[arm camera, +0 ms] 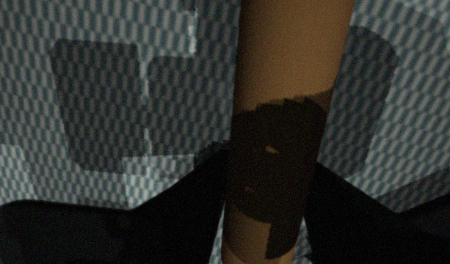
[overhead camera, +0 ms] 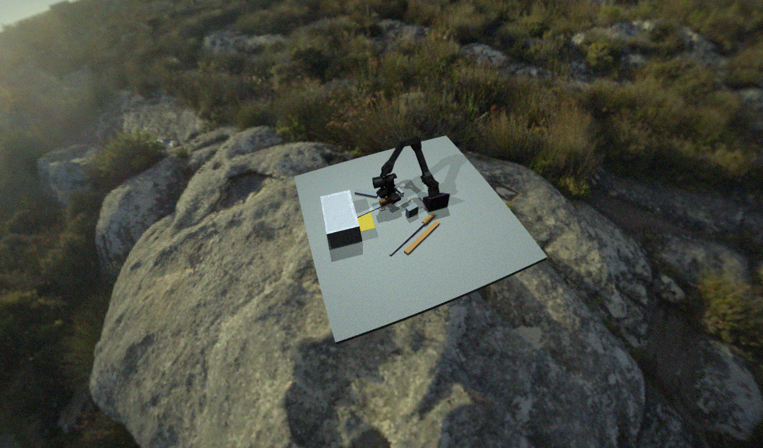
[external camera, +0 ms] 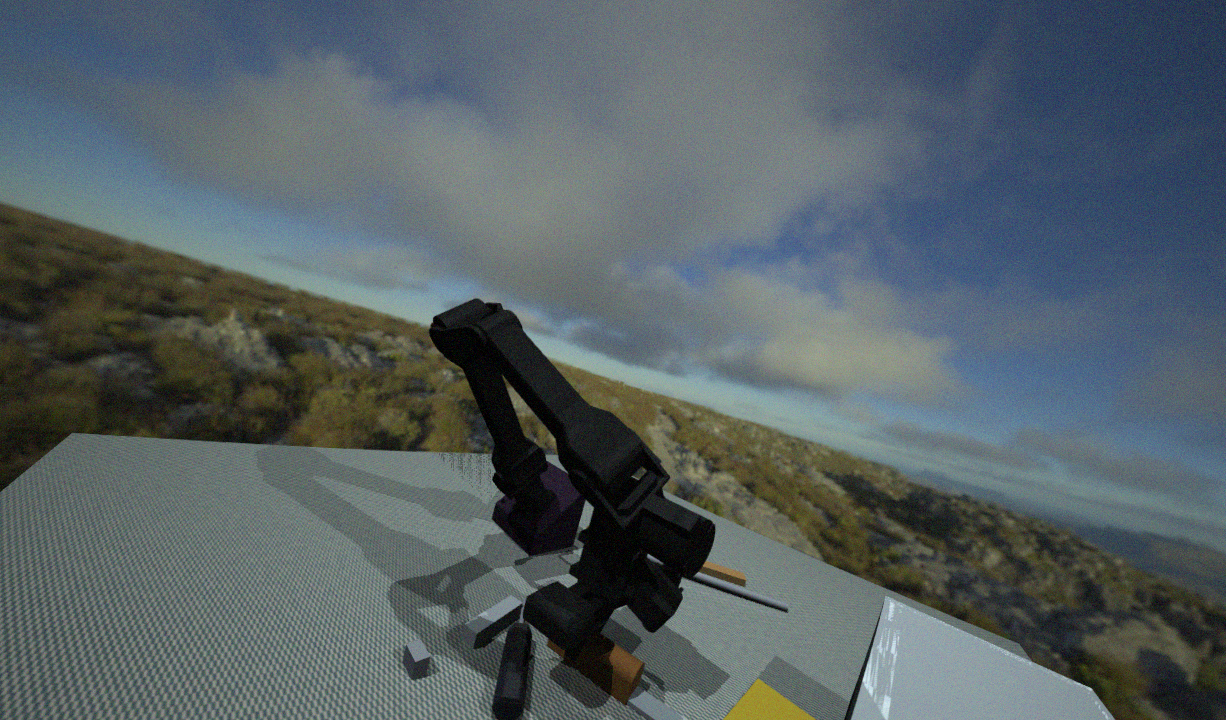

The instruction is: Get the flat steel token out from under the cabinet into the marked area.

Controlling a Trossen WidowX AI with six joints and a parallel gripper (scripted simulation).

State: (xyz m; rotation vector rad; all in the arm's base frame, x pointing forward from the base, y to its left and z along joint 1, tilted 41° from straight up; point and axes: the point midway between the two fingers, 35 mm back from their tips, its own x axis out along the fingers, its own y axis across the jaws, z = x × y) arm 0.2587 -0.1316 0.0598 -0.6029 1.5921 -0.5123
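Observation:
My gripper (overhead camera: 385, 201) (external camera: 574, 642) (arm camera: 263, 163) is shut on the orange handle (external camera: 610, 668) (arm camera: 291, 55) of a tool, low over the table. The tool's straight grey shaft (overhead camera: 370, 211) (external camera: 655, 708) points to the cabinet (overhead camera: 339, 211) (external camera: 966, 671), a box with a white top. The shaft's far end shows at the cabinet's front edge; whether it reaches underneath cannot be told. The yellow marked area (overhead camera: 367, 223) (external camera: 766, 704) lies in front of the cabinet, beside the shaft. The steel token is not visible in any view.
A second orange-handled tool (overhead camera: 429, 219) lies beside a flat wooden strip (overhead camera: 422, 238) (external camera: 724, 574). A grey block (overhead camera: 411, 210) stands near the arm base. A dark rod (overhead camera: 365, 195) (external camera: 512, 673), a grey bar (external camera: 494, 619) and a small grey block (external camera: 416, 660) lie near the gripper's side.

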